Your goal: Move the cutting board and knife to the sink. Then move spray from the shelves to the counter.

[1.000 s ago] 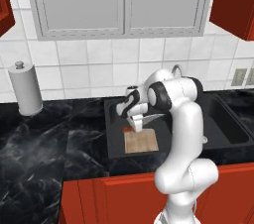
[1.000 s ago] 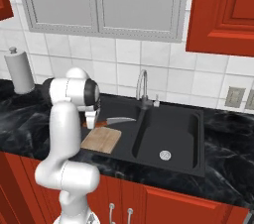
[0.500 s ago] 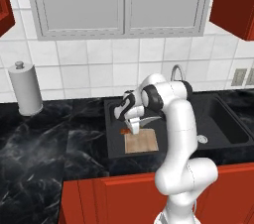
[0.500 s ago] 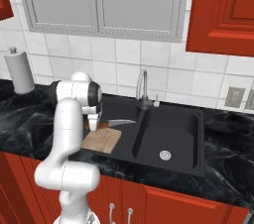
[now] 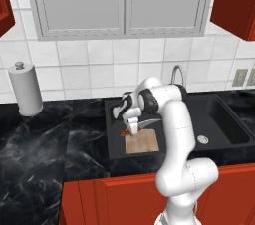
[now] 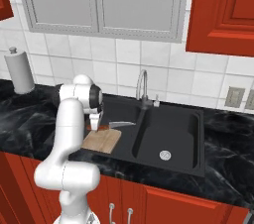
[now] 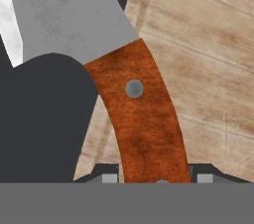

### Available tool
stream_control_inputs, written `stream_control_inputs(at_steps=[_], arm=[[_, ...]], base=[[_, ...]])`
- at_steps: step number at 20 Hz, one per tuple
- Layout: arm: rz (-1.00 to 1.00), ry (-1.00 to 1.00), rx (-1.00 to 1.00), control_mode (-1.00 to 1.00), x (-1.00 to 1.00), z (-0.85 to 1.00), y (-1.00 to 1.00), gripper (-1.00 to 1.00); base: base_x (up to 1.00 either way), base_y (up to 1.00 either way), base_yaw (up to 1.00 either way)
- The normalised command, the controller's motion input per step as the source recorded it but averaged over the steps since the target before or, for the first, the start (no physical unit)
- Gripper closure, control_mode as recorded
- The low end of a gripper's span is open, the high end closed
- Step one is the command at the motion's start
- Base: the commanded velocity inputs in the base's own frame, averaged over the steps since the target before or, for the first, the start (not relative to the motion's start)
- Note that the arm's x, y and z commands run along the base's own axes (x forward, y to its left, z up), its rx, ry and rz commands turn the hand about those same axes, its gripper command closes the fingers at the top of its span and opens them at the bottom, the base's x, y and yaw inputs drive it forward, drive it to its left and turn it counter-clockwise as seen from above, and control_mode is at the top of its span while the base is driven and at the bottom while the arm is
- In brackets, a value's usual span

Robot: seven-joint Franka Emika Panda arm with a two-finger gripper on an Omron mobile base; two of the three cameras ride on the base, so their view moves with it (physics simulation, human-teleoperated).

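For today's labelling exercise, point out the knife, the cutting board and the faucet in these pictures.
knife [image 7: 144, 124]: hand view, middle of the reddish-brown handle.
cutting board [image 5: 142, 144]: left base view, bare wood centre.
faucet [image 6: 142, 85]: right base view, upright metal neck.

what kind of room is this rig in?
A rendered home kitchen, by the look of it: a black marble counter with a recessed sink and faucet, white tiled wall, red cabinets and a paper towel roll.

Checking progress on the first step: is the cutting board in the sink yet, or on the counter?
In the sink. The cutting board lies flat inside the left basin of the sink, below the counter rim.
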Motion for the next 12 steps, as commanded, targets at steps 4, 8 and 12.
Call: stream_control_inputs(at_steps=[4,8,12], arm=[[0.00,0.04,0.00,-1.00,0.12,-0.31,0.00,1.00],[0.00,0.01,0.00,-1.00,0.02,-0.30,0.00,1.00],[0.00,0.00,0.00,-1.00,-0.03,-0.20,0.00,1.00]], base=[[0.00,0.00,0.00],[0.00,0.00,0.00],[0.00,0.00,0.00]])
